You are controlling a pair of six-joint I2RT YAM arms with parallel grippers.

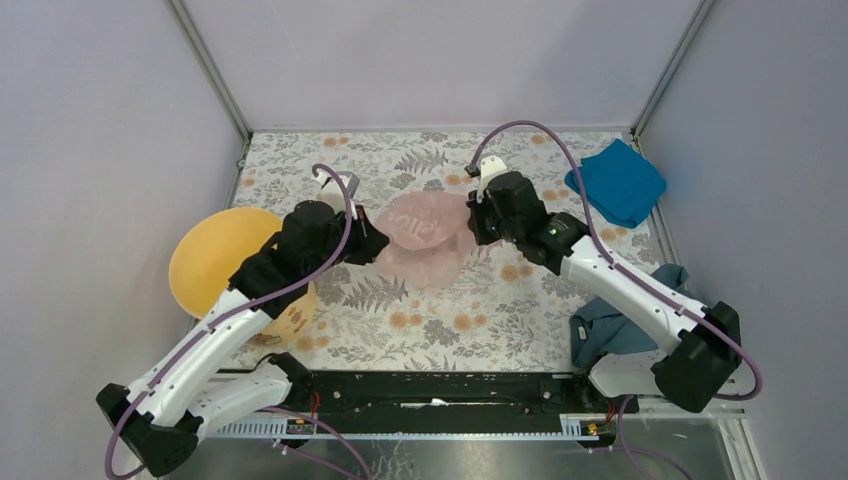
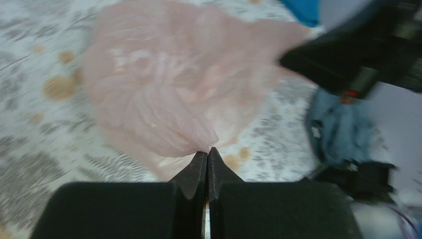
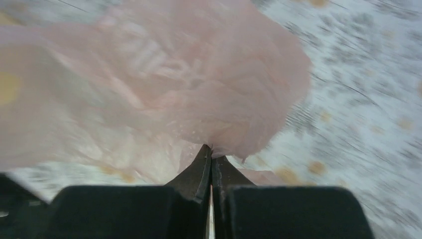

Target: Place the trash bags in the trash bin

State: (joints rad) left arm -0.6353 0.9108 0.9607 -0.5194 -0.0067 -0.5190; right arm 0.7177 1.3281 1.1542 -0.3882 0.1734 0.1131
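Note:
The pale pink trash bag (image 1: 425,235) hangs stretched between both grippers over the middle of the floral table. My left gripper (image 1: 375,243) is shut on the bag's left edge; in the left wrist view the bag (image 2: 169,89) bunches into the closed gripper tips (image 2: 207,151). My right gripper (image 1: 474,222) is shut on the bag's right edge; in the right wrist view the film (image 3: 199,84) gathers at the closed tips (image 3: 210,148). The yellow-orange trash bin (image 1: 215,255) stands upright at the left, partly hidden under my left arm.
A bright blue folded cloth (image 1: 617,181) lies at the back right. A dark teal cloth (image 1: 605,325) lies at the front right beside the right arm's base, also in the left wrist view (image 2: 341,129). Grey walls close in the table.

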